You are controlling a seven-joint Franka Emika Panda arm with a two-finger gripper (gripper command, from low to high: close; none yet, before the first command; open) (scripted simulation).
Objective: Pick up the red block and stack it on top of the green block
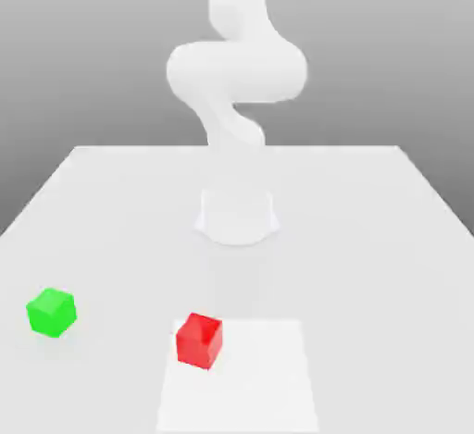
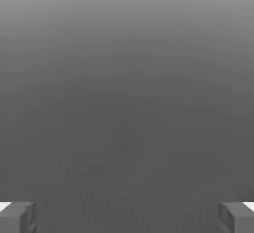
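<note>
A red block (image 1: 199, 340) rests on the white table (image 1: 370, 238) near its front edge, on the corner of a brighter white patch. A green block (image 1: 51, 312) sits apart from it, further toward the exterior view's left. In the hand view my gripper (image 2: 127, 218) is open, its two grey fingertips (image 2: 18, 217) standing far apart with nothing between them. Behind them is plain grey background, with neither block in front of the hand. The white arm (image 1: 236, 71) rises from its base and curls upward, high above the table.
The arm's round base (image 1: 238, 216) stands mid-table behind the blocks. A brighter white rectangular patch (image 1: 255, 381) lies flat at the front centre. The table's side edges slant outward toward the front.
</note>
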